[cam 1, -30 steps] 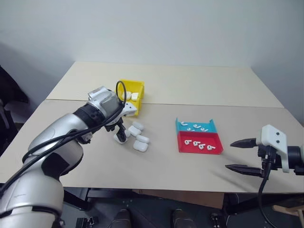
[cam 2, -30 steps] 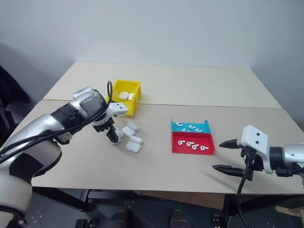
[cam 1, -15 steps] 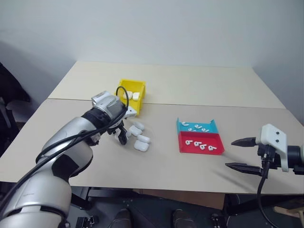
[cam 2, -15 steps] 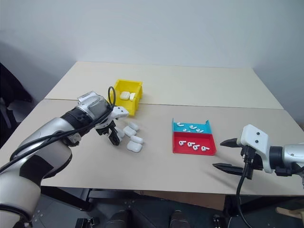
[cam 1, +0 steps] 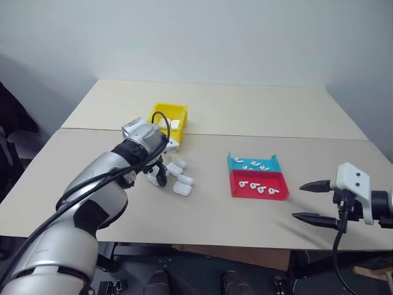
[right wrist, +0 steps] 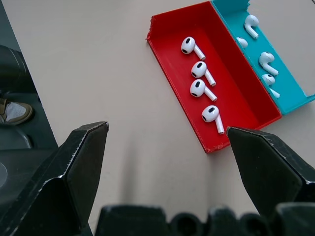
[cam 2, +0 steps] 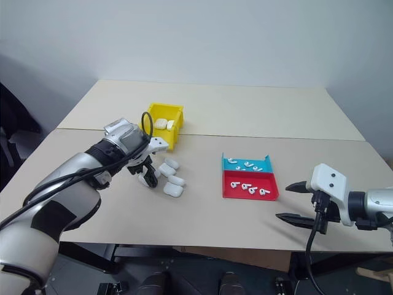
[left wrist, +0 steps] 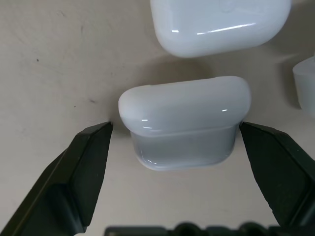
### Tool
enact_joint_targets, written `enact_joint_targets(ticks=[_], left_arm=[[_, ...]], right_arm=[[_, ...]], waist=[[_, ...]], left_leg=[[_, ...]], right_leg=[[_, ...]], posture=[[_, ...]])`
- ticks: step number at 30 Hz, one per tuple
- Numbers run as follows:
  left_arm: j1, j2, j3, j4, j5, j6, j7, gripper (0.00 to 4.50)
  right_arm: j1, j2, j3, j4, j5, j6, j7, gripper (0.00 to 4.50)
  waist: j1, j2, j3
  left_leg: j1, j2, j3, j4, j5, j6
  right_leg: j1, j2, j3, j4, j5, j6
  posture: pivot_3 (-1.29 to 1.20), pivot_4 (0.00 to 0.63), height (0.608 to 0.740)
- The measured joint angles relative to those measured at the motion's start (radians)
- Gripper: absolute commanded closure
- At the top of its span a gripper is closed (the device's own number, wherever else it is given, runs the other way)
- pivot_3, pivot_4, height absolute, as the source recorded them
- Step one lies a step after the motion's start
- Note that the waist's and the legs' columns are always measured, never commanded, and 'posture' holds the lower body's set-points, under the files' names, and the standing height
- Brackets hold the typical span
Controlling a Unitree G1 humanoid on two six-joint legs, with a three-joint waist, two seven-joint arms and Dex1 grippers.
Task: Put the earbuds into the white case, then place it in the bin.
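The right gripper (cam 1: 312,200) hangs over the near edge of the table (cam 1: 209,215), nearer than the red-and-teal tray (cam 1: 258,176) and off to its right, its two black fingers spread wide around nothing. Bare tabletop lies between those fingertips and the tray's near red wall, and more stretches from the tray's right side out to the table's right edge.

In the right wrist view the earbuds (right wrist: 199,70) lie loose in the tray: four in a row in the red half, more in the teal half behind it, none touching the red rim.

To the left of the tray, across an open strip of table, sits a cluster of white cases. The left gripper (left wrist: 176,138) points steeply down over the cluster's left end. Its fingers stand wide apart on either side of one white case (left wrist: 184,123), a fingertip just off each end of it, with a thin gap showing at each tip, so the case is straddled but not clamped. That case rests on the table. Another case (left wrist: 216,22) lies just beyond it, close but apart, and the corner of a third shows at one side. From the head views, four cases (cam 1: 181,184) lie on the tray side of the gripper.

Farther back and left of the tray, the yellow bin (cam 1: 161,112) stands by the seam between the two tabletops, with two white cases already inside. Behind the tray, the far tabletop runs to the wall.
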Motion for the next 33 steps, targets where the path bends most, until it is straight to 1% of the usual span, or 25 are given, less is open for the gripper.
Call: enact_joint_targets(ticks=[2, 4, 5, 9, 11, 15, 19, 22, 24, 25, 26, 29, 30, 32, 33], left_arm=[[0.001, 0.002, 0.0, -0.002, 0.007, 0.001, -0.003, 0.86], [0.003, 0.003, 0.0, -0.006, 0.009, 0.002, -0.009, 1.49], [0.003, 0.004, 0.0, -0.007, 0.01, 0.002, -0.01, 1.68], [0.006, 0.011, 0.0, -0.024, 0.015, 0.005, -0.017, 1.68], [0.015, 0.035, 0.003, -0.069, 0.015, 0.006, -0.025, 1.68], [0.025, 0.107, 0.063, -0.212, 0.008, 0.012, -0.017, 1.68], [0.035, 0.219, 0.133, -0.422, -0.01, 0.011, -0.024, 1.68], [0.121, 0.327, 0.25, -0.663, -0.021, -0.003, 0.015, 1.68], [0.184, 0.35, 0.315, -0.756, -0.035, -0.016, 0.044, 1.68], [0.262, 0.353, 0.413, -0.841, -0.071, -0.028, 0.066, 1.68], [0.299, 0.35, 0.454, -0.874, -0.093, -0.028, 0.076, 1.68], [0.457, 0.257, 0.704, -0.988, -0.195, -0.059, 0.15, 1.68], [0.509, 0.225, 0.779, -1.024, -0.227, -0.102, 0.173, 1.68], [0.598, 0.163, 0.888, -1.068, -0.278, -0.208, 0.201, 1.68], [0.674, 0.119, 0.962, -1.095, -0.319, -0.312, 0.21, 1.68]], right_arm=[[0.0, 0.0, 0.0, 0.0, -0.002, 0.0, 0.0, 0.0], [0.0, 0.0, 0.0, 0.0, -0.004, -0.001, 0.0, 0.0], [-0.001, 0.0, 0.0, 0.0, -0.004, -0.001, 0.0, 0.0], [-0.006, 0.0, 0.004, 0.002, -0.005, -0.003, -0.001, 0.0], [-0.017, 0.0, 0.007, 0.003, -0.005, -0.003, -0.001, 0.0], [-0.026, 0.0, 0.008, 0.005, -0.005, -0.004, -0.001, 0.0], [-0.036, -0.003, 0.006, 0.006, -0.004, -0.004, 0.01, 0.0], [-0.084, -0.034, -0.001, 0.014, -0.003, -0.003, 0.021, 0.0], [-0.116, -0.038, -0.005, 0.015, -0.005, -0.016, 0.023, 0.0], [-0.133, -0.04, 0.001, 0.015, -0.017, -0.066, 0.034, 0.0], [-0.145, -0.044, 0.01, 0.016, -0.026, -0.088, 0.044, 0.0], [-0.222, -0.088, 0.082, 0.032, -0.05, -0.152, 0.095, 0.0], [-0.259, -0.109, 0.116, 0.043, -0.057, -0.155, 0.113, 0.0], [-0.323, -0.141, 0.178, 0.073, -0.07, -0.153, 0.142, 0.0], [-0.392, -0.149, 0.238, 0.101, -0.087, -0.144, 0.168, 0.0]], waist=[[0.0, 0.0, 0.0], [0.0, 0.0, 0.0], [0.0, 0.0, 0.0], [0.0, 0.0, 0.0], [-0.003, 0.0, 0.0], [-0.003, 0.0, 0.0], [-0.004, 0.0, 0.0], [-0.014, 0.001, 0.0], [-0.013, 0.001, 0.0], [-0.013, 0.001, 0.0], [-0.013, 0.001, 0.0], [-0.016, 0.001, 0.0], [-0.019, 0.002, 0.0], [-0.023, 0.002, 0.0], [-0.028, 0.002, 0.0]], left_leg=[[0.0, 0.0, 0.0, 0.0, 0.0, 0.0], [0.0, 0.0, 0.0, 0.0, 0.0, 0.0], [0.0, 0.0, 0.0, 0.0, 0.0, 0.0], [0.0, 0.0, 0.0, 0.0, 0.0, 0.0], [0.0, 0.0, 0.0, 0.0, 0.0, 0.0], [0.0, 0.0, 0.0, 0.0, 0.0, 0.0], [0.0, 0.0, 0.0, 0.0, 0.0, 0.0], [0.001, 0.0, 0.0, -0.001, 0.0, 0.0], [0.002, 0.0, 0.0, 0.0, 0.0, 0.0], [0.003, 0.0, 0.0, 0.0, 0.0, 0.0], [0.003, 0.001, 0.0, 0.0, 0.0, 0.0], [0.004, 0.001, 0.0, 0.005, 0.0, 0.0], [0.004, 0.001, 0.0, 0.006, 0.0, 0.0], [0.006, 0.001, 0.0, 0.006, 0.0, 0.0], [0.007, 0.001, 0.0, 0.007, 0.0, 0.0]], right_leg=[[0.0, 0.0, 0.0, 0.0, 0.0, 0.0], [0.0, 0.0, 0.0, 0.0, 0.0, 0.0], [0.0, 0.0, 0.0, 0.0, 0.0, 0.0], [0.0, 0.0, 0.0, 0.0, 0.0, 0.0], [0.0, 0.0, 0.0, 0.0, 0.0, 0.0], [0.0, 0.0, 0.0, 0.0, 0.0, 0.0], [0.0, 0.0, 0.0, 0.001, 0.0, 0.0], [0.0, 0.0, 0.0, 0.002, 0.0, 0.0], [0.0, 0.0, 0.0, 0.003, 0.0, 0.0], [0.001, 0.0, 0.0, 0.004, 0.0, 0.0], [0.001, 0.0, 0.0, 0.004, 0.0, 0.0], [0.003, 0.0, 0.0, 0.006, 0.0, 0.0], [0.004, 0.0, 0.0, 0.005, 0.0, 0.0], [0.007, 0.0, 0.0, 0.004, 0.0, 0.0], [0.009, 0.0, 0.0, 0.003, 0.0, 0.0]], posture=[[0.0, 0.15, 0.74], [0.0, 0.15, 0.74], [0.0, 0.15, 0.74], [0.0, 0.15, 0.74], [0.0, 0.15, 0.74], [0.0, 0.15, 0.74], [0.0, 0.15, 0.74], [0.0, 0.15, 0.74], [0.0, 0.15, 0.74], [0.0, 0.15, 0.74], [0.0, 0.15, 0.74], [0.0, 0.15, 0.74], [0.0, 0.15, 0.74], [0.0, 0.15, 0.74], [0.0, 0.15, 0.74]])
